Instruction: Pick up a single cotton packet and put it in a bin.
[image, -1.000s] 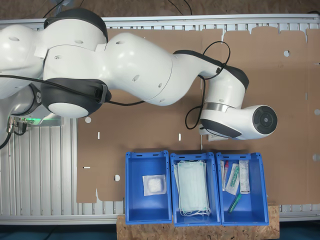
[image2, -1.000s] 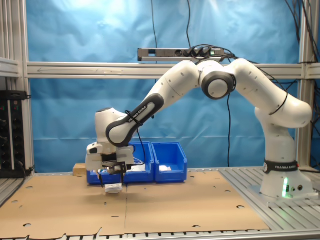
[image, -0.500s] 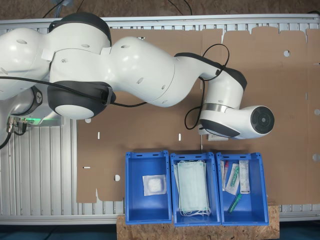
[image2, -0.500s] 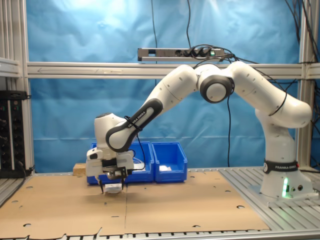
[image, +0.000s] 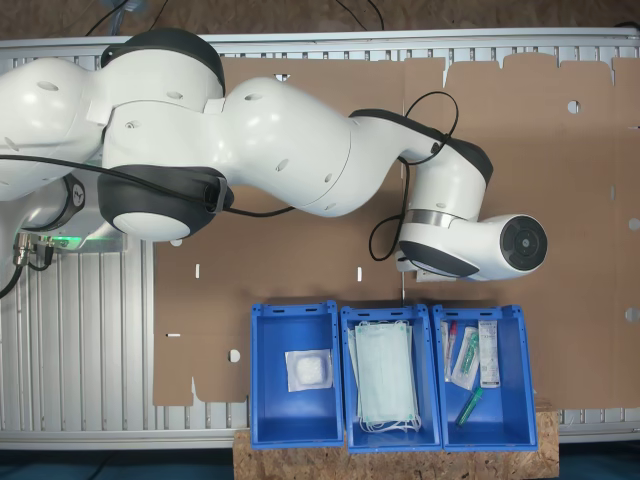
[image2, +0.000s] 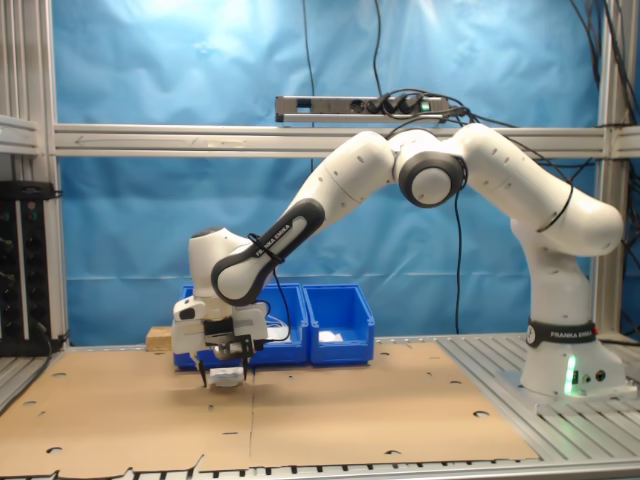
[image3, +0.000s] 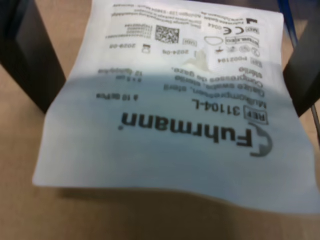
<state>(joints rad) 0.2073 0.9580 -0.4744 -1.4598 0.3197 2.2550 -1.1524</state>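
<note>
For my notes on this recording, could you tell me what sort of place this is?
Most likely a robotics lab test cell: an aluminium-profile frame with a blue backdrop, a cardboard-covered bench, and blue bins of medical supplies such as face masks.

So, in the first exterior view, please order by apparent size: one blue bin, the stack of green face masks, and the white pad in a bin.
Largest to smallest:
1. The blue bin holding the white pad.
2. The stack of green face masks, filling most of the middle bin.
3. The white pad, clearly the smallest.
</note>
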